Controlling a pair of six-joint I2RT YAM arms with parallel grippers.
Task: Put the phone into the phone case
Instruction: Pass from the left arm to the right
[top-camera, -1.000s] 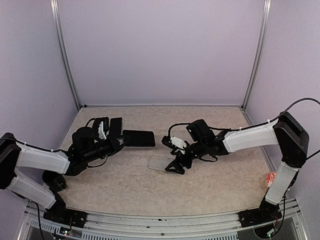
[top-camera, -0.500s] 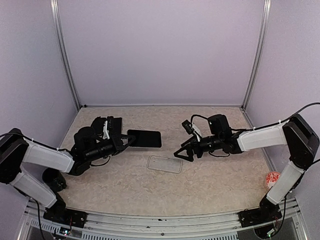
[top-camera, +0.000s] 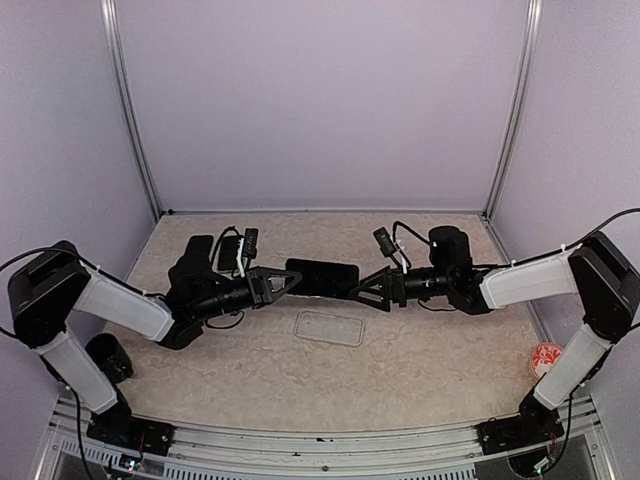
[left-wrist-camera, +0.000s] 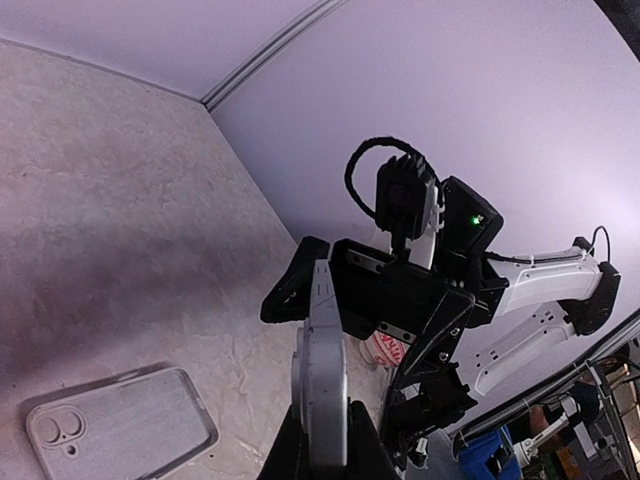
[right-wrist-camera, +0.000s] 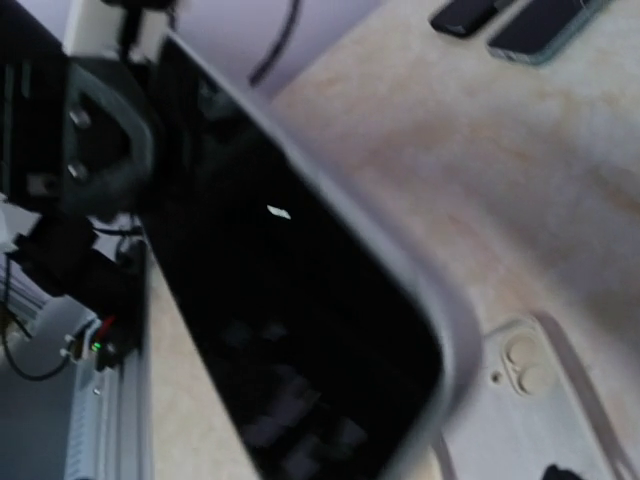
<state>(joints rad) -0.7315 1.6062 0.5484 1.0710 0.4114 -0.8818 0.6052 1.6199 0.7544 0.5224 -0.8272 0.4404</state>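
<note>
A: Nearest first: case (top-camera: 330, 328), flat on the table (top-camera: 450, 345), long axis left to right. Nothing in it, by the look.

B: And the phone?

A: Phone (top-camera: 322, 277) up off the table, above and a little beyond the case as seen from the top. Long axis likewise left to right, so roughly parallel to the case. Clamped at its left end by the left gripper (top-camera: 290, 280).

B: Right gripper (top-camera: 362, 290)?

A: At the phone's right end, beyond the case's right half, fingers spread wide. Not seen closing on anything.

B: So down and back toward the bases to reach the case. Nearer arm?

A: Hard to call; one off each end of the case, about level.

B: Anything extra from the wrists?

A: Left wrist: phone (left-wrist-camera: 322, 380) edge-on, case (left-wrist-camera: 120, 435) below and to the left with its camera cutout plain, spread of the right gripper (left-wrist-camera: 350, 325) clear. Right wrist: dark screen of the phone (right-wrist-camera: 290, 330) filling the view, a corner of the case (right-wrist-camera: 540, 410) beneath, and dark slabs (right-wrist-camera: 541, 24) far beyond the case, missed from above.
</note>
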